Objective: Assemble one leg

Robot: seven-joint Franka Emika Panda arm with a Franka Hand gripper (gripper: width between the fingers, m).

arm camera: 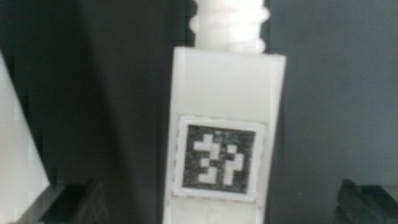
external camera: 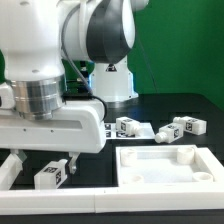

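A leg [arm camera: 222, 120], a white block with a black-and-white tag and a threaded white peg at one end, lies on the black table between my gripper's fingers. My gripper [arm camera: 214, 207] is open; its dark fingertips [arm camera: 64, 205] stand well off either side of the leg, touching nothing. In the exterior view the gripper [external camera: 45, 166] hangs low at the lower left, over that leg [external camera: 50, 176]. Three more legs lie further back: one [external camera: 127, 126] in the middle, two [external camera: 165, 132] [external camera: 190, 125] at the exterior view's right.
The large white square panel [external camera: 128, 172] with raised rim lies at the exterior view's lower right. Long white border bars run along the front [external camera: 60, 206] and the left [external camera: 8, 170]. The robot's base [external camera: 112, 85] stands behind.
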